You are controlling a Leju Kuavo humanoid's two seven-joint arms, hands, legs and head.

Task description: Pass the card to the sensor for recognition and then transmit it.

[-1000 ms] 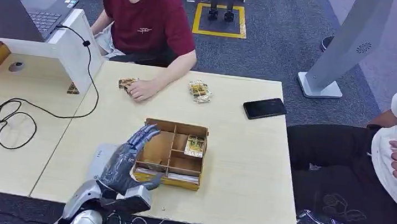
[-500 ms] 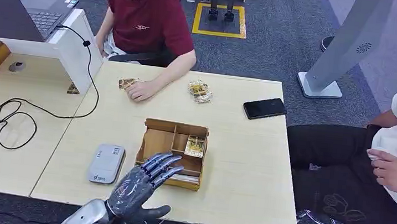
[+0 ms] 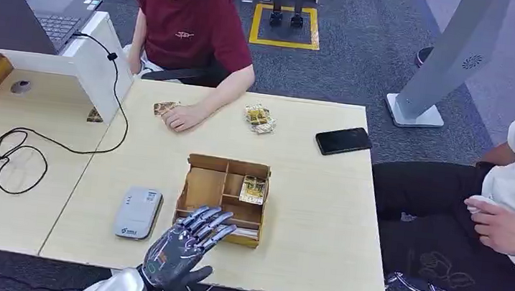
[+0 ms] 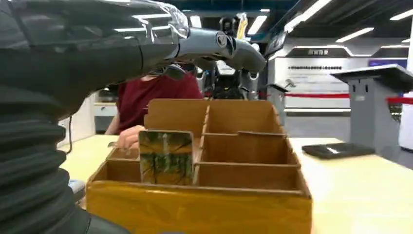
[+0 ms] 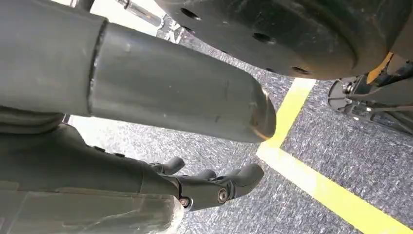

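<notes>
Hovering with fingers spread and empty, the left hand [image 3: 182,246] hides the near edge of the wooden compartment box [image 3: 225,185]; the right hand [image 5: 209,187] hangs empty, its fingers loosely apart.

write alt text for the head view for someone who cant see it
The robot's left hand, fingers spread and holding nothing, hovers at the near edge of an open wooden divider box on a pale table; one card stands in the box. A grey card reader lies left of the box, a black phone lies far right, and two people sit alongside.
</notes>
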